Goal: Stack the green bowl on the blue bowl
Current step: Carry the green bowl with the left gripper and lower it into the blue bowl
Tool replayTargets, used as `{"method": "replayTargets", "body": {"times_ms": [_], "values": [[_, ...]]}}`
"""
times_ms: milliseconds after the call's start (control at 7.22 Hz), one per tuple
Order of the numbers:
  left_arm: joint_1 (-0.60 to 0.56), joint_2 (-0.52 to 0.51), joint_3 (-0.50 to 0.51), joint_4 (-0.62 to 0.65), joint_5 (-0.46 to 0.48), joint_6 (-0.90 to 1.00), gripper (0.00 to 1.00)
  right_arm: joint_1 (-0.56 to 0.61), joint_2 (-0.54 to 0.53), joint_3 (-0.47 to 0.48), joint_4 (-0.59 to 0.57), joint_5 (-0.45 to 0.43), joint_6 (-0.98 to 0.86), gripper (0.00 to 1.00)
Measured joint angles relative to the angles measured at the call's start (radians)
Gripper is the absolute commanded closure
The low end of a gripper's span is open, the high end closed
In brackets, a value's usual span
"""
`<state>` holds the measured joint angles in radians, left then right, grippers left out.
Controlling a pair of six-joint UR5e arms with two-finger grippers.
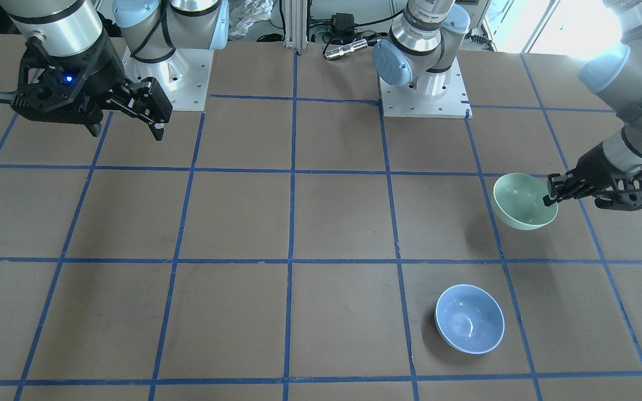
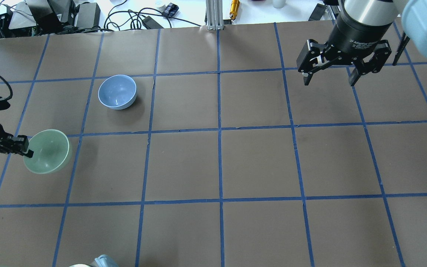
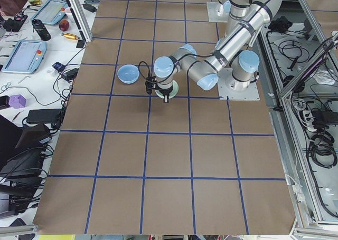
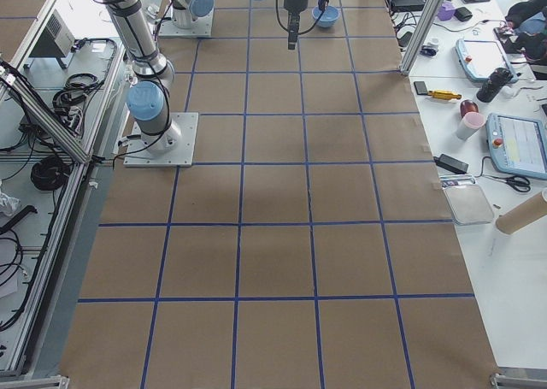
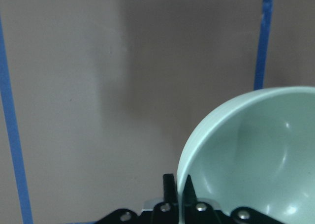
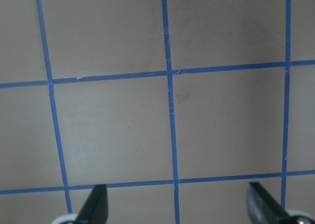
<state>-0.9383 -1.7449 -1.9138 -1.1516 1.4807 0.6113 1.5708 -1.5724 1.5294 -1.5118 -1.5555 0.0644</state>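
two left jaws are clamping the tilted green bowl's (image 1: 521,201) rim near the blue bowl (image 1: 470,318); the right jaws are hanging open far from it.

Bare table (image 2: 235,159) between green bowl (image 2: 46,151), blue bowl (image 2: 117,92)

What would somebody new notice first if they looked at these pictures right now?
First, the green bowl, pinched by its rim in the left gripper and seemingly lifted, tilted, off the table at the robot's left side. A little farther from the robot, the blue bowl sits upright and empty on the brown, blue-taped surface. Far across, the right gripper hangs open above the table.
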Motion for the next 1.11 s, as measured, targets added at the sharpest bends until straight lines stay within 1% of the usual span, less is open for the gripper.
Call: {"method": "replayTargets", "body": {"times_ms": [138, 277, 554, 831, 969, 1108], "values": [[-0.079, -0.049, 0.077, 0.004, -0.014, -0.088, 1.0, 0.0, 0.0, 0.0, 0.0, 0.0, 0.0, 0.0], [-0.127, -0.11, 0.158, 0.004, -0.026, -0.142, 1.0, 0.0, 0.0, 0.0, 0.001, 0.0, 0.0, 0.0], [-0.204, -0.223, 0.304, -0.011, -0.049, -0.251, 1.0, 0.0, 0.0, 0.0, 0.001, 0.0, 0.0, 0.0], [-0.285, -0.316, 0.455, -0.065, -0.055, -0.362, 1.0, 0.0, 0.0, 0.001, 0.0, 0.0, 0.0, 0.0], [-0.3, -0.355, 0.499, -0.076, -0.053, -0.38, 1.0, 0.0, 0.0, 0.0, 0.001, 0.0, -0.001, 0.0], [-0.311, -0.383, 0.517, -0.077, -0.051, -0.392, 1.0, 0.0, 0.0, 0.0, 0.001, 0.0, 0.0, 0.0]]}}
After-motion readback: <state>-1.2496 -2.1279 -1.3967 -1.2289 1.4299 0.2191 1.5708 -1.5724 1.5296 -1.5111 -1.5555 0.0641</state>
